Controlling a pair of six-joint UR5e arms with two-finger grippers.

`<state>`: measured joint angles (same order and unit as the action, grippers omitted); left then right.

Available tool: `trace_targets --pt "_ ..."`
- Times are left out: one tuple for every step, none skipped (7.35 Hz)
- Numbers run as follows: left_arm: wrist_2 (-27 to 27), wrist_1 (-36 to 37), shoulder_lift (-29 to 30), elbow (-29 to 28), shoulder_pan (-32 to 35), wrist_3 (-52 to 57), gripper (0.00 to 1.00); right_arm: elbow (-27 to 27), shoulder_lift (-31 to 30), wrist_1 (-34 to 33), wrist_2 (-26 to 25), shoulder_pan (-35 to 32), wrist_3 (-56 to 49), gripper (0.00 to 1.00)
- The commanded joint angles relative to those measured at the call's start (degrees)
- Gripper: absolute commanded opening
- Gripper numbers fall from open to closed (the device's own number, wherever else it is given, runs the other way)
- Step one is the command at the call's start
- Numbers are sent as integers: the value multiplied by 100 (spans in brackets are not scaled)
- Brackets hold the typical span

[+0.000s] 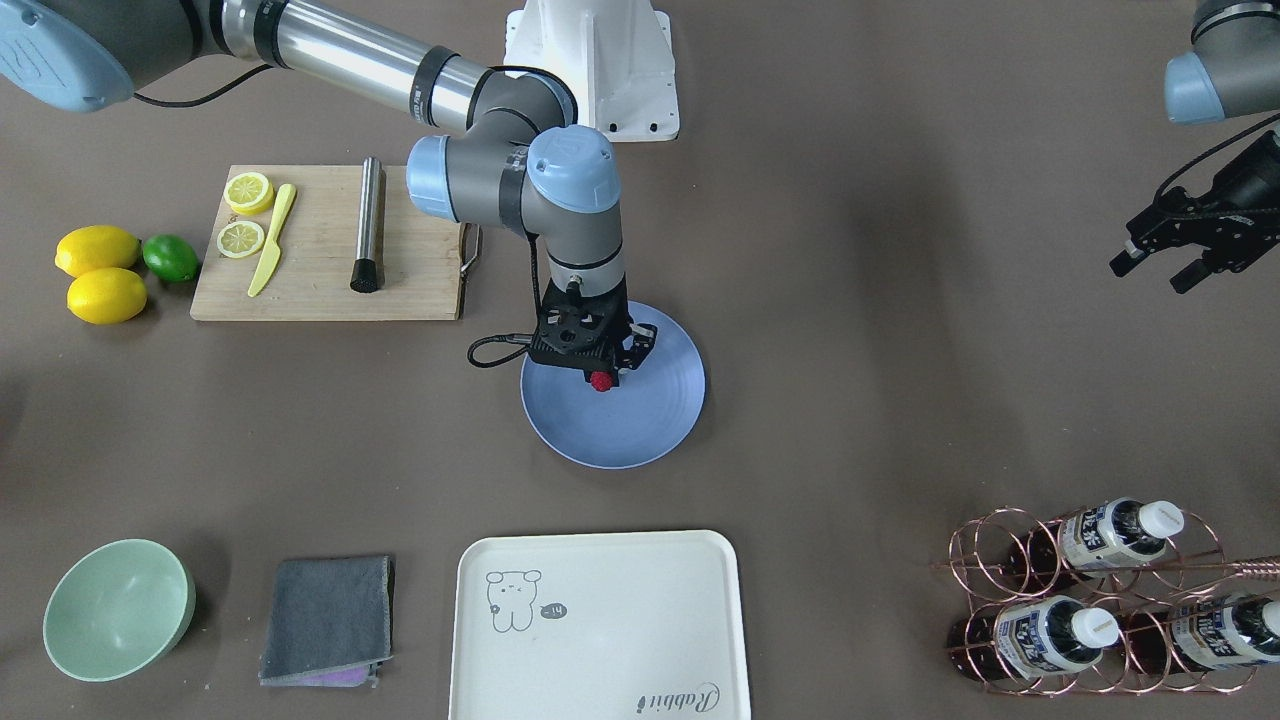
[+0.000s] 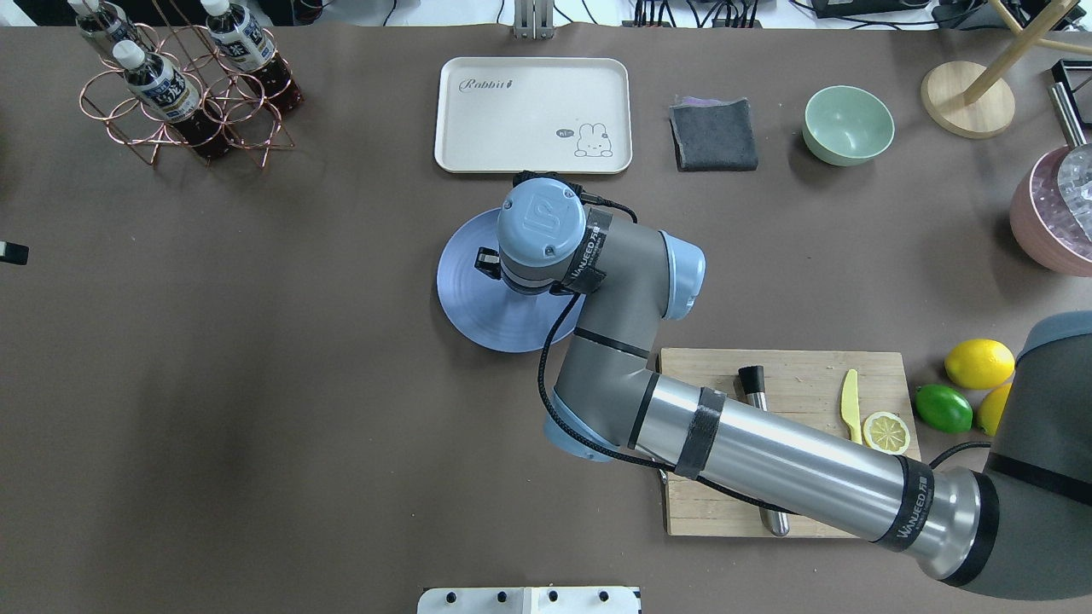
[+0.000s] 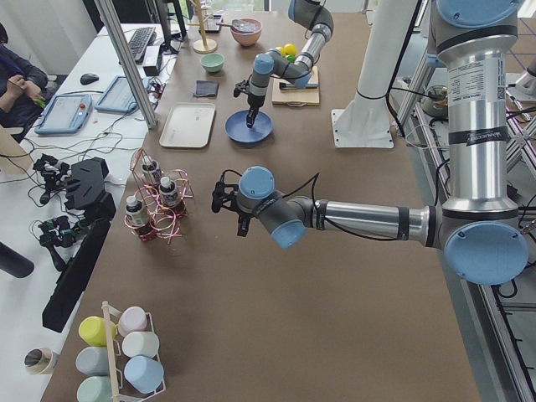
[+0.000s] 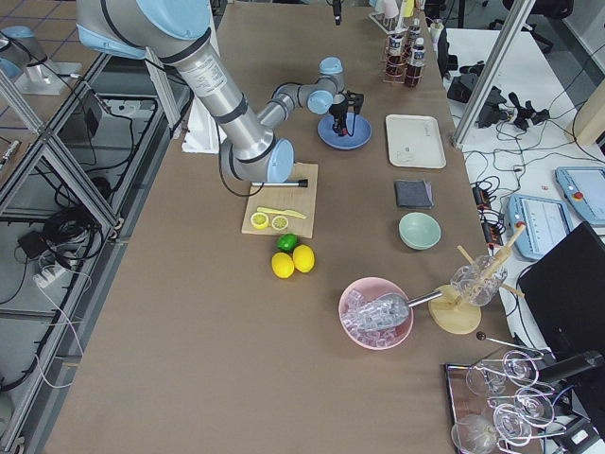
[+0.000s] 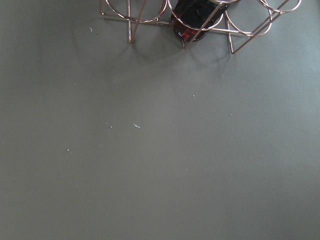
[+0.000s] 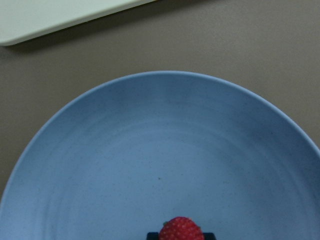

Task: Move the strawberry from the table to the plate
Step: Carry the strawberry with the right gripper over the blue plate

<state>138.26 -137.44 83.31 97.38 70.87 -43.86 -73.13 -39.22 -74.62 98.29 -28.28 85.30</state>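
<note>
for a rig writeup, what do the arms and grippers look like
The right arm and left arm are silver tubes with grey joints and light-blue round caps. Black bands carry white lettering; a black cable runs along the right arm. The right gripper and left gripper are black.

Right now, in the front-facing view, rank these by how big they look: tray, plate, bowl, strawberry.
Largest to smallest:
1. tray
2. plate, though the arm hides part of it
3. bowl
4. strawberry, by far the smallest
</note>
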Motion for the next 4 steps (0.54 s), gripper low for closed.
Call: trace_targets --pt "-1 7 1 0 6 0 98 27 -7 9 -125 77 -31 100" --pt "-1 7 1 0 6 0 98 18 2 9 -117 68 -66 100" --pt "8 15 18 -17 6 0 98 -51 54 -17 -48 -19 -162 100" --pt "-1 50 27 -44 6 9 98 -139 46 -69 127 -194 -198 100"
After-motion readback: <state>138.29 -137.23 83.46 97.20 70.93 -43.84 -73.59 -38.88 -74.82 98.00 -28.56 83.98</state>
